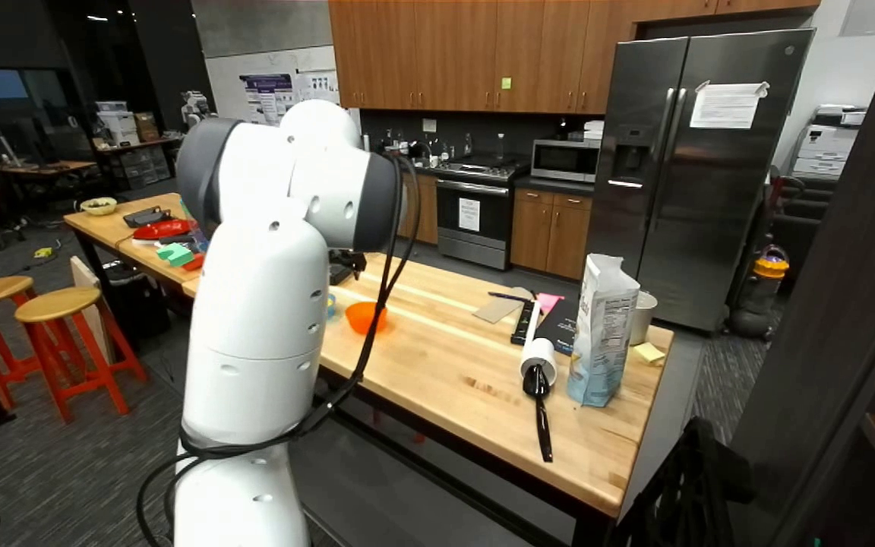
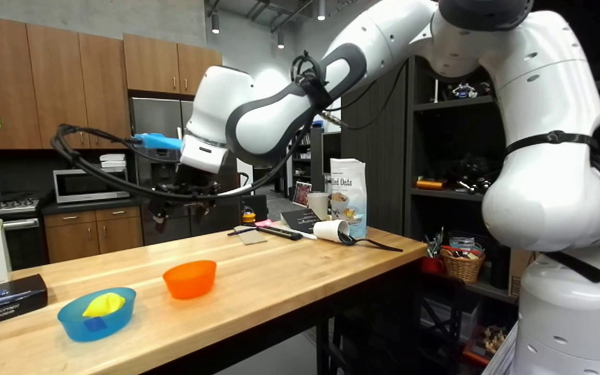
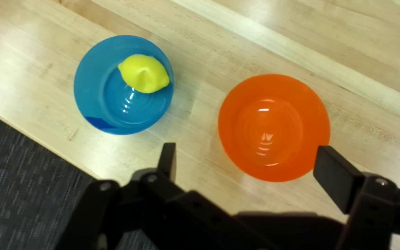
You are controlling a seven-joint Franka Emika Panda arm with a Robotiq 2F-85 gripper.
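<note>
My gripper [image 3: 246, 146] is open with nothing between its fingers. In an exterior view the gripper [image 2: 181, 208] hangs well above the table. The wrist view looks down on an empty orange bowl [image 3: 234, 107], which appears beyond and partly between the fingers; the right finger overlaps its edge. A blue bowl [image 3: 89, 83] stands to its left with a yellow lemon [image 3: 144, 73] inside, against the bowl's side. An exterior view also shows the orange bowl [image 2: 190, 281], the blue bowl [image 2: 117, 315] and the lemon [image 2: 104, 304]. In an exterior view my arm partly hides the blue bowl [image 1: 330, 306].
On the wooden table [image 1: 437, 357] a white cup [image 1: 538, 355] lies on its side with a black utensil [image 1: 542, 418]. An oats bag [image 1: 601, 342] stands beside it, with a mug [image 1: 641, 319] behind. A black box [image 2: 8, 302] lies left of the blue bowl.
</note>
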